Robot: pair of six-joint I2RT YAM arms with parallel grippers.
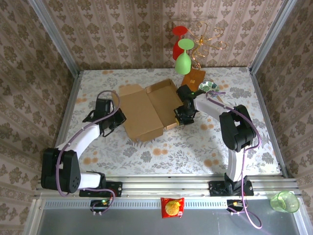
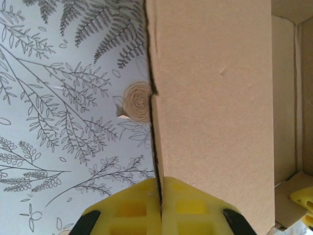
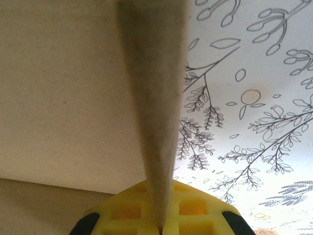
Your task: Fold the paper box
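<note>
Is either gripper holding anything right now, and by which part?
Both hold the paper box: the left gripper pinches its left side edge, and the right gripper pinches the raised flap on its right side.

Nothing legible anywhere, whether text, label, brand, number or sign: plain unprinted brown on the paper box (image 1: pixel 144 111), a blurred yellow picture on the red packet (image 1: pixel 172 207), leaf and flower print across the tablecloth (image 1: pixel 195 142).

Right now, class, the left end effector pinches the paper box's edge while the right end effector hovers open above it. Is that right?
No. The right end effector is not open above it: the right wrist view shows it shut on an edge of the paper box too. The left end effector does pinch the box's edge.
</note>
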